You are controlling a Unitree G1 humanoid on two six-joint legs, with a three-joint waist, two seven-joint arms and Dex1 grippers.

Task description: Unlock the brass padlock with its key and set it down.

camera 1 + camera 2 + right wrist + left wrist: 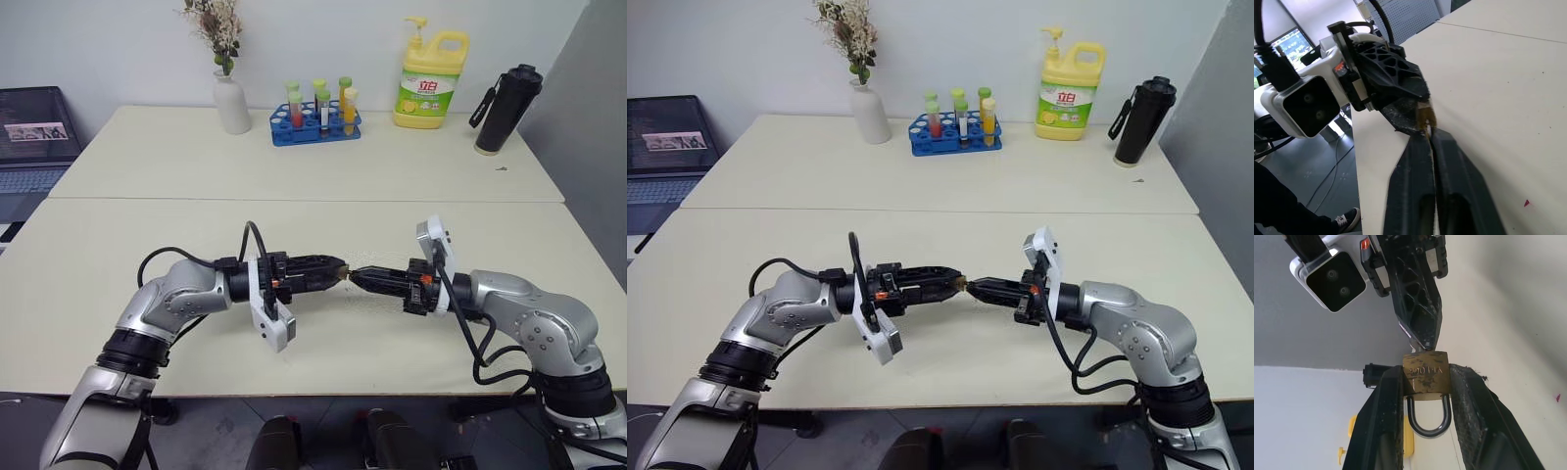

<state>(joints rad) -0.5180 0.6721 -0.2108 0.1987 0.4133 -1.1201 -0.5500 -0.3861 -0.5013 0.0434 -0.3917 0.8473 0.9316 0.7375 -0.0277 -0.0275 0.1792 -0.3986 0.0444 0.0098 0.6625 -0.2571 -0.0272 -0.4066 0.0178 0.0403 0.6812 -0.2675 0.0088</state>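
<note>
My left gripper (1425, 396) is shut on the brass padlock (1425, 375), its two black fingers pressing the sides of the lock body. The silver shackle (1428, 423) points back toward the wrist. Both arms hold level above the near table and meet tip to tip at the middle (348, 276). My right gripper (1428, 133) has its fingers closed together, right at the padlock's (1424, 115) keyhole end. A thin silver sliver of the key (1411, 343) shows between the right fingertips and the lock body.
At the back of the far table stand a white vase with dried flowers (231, 101), a blue rack of tubes (316, 122), a yellow detergent bottle (432, 83) and a black bottle (506, 108). A laptop (34, 137) sits at the far left.
</note>
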